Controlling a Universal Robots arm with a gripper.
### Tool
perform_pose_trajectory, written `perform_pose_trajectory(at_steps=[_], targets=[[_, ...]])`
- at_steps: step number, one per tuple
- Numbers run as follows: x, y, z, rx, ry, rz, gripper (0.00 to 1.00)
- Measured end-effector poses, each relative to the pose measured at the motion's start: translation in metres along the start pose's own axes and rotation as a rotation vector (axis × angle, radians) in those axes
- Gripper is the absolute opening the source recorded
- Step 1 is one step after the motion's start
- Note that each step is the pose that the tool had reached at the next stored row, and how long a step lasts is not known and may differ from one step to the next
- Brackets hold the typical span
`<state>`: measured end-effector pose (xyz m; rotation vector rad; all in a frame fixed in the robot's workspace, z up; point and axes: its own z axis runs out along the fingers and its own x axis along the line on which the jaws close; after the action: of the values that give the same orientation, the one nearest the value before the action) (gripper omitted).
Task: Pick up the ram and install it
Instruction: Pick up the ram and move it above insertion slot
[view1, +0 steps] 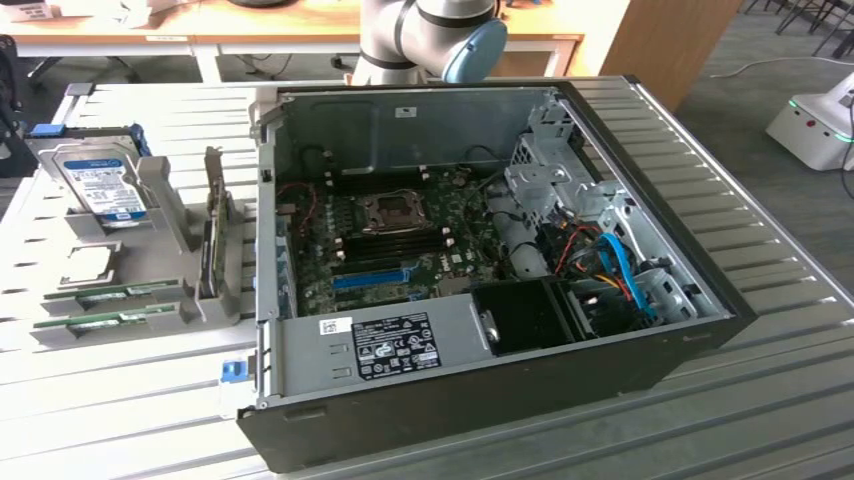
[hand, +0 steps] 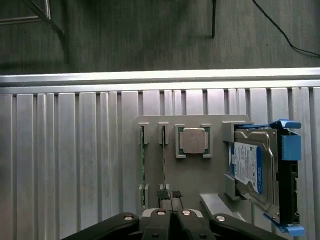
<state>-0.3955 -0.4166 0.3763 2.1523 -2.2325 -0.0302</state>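
Lying open on the ribbed metal tabletop (view1: 761, 420) in the exterior view, the computer case (view1: 467, 400) shows its motherboard (view1: 400, 235) with a long blue slot (view1: 367, 279). On the exterior view's left a grey holder (view1: 167, 210) stands apart from the case and carries a hard drive (view1: 104, 185) with a blue label, a square processor chip (view1: 87, 262) and two green sticks on edge in slots. The ram (view1: 118, 293) is the stick just beside the chip; the other ram stick (view1: 107, 320) lies beside it on the side away from the chip. A part of the robot arm (view1: 427, 35) rises behind the case.

In the wrist view the pincer (hand: 170, 195) is closed, its fingertips (hand: 162, 194) pressed together with nothing between them. It hangs over the holder (hand: 190, 172), its tips still high above the ram (hand: 164, 160). The ram sits in its slot between the other ram stick (hand: 143, 165) and the chip (hand: 193, 141), with the hard drive (hand: 250, 170) beyond the chip
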Motion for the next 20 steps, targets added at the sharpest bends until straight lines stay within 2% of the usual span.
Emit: perform_pose_trajectory(at_steps=[3, 12, 17, 20], targets=[[0.0000, 0.0000, 0.0000, 0.0003, 0.0007, -0.017, 0.11], [0.0000, 0.0000, 0.0001, 0.0010, 0.0008, -0.020, 0.11], [0.0000, -0.0001, 0.0007, 0.0083, 0.0007, -0.021, 0.11], [0.0000, 0.0000, 0.0012, 0.0102, 0.0008, -0.022, 0.11]])
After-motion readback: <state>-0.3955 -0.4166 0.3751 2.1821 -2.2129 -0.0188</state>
